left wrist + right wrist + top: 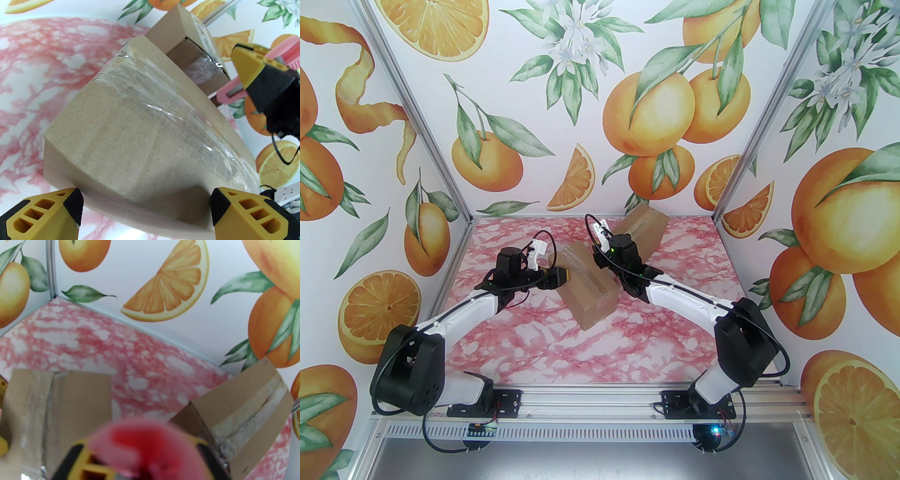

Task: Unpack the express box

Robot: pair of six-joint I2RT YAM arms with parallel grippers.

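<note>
Left wrist view: the left gripper (146, 204) gapes wide, astride the near end of the taped cardboard box (131, 131) on the marble table (46, 70), not clamping it. Beyond, the right gripper (246, 77) pinches a pink box cutter (223, 93). Tape-slitting looks next — steady the box, then blade onto the seam.

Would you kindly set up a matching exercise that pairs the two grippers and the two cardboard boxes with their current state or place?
Things:
A. left gripper
B. right gripper
C. nearer box
D. farther box

States or places:
1. by the back wall
2. open
3. middle of the table
4. shut on a pink cutter

Pairs: A-2; B-4; C-3; D-1.
</note>
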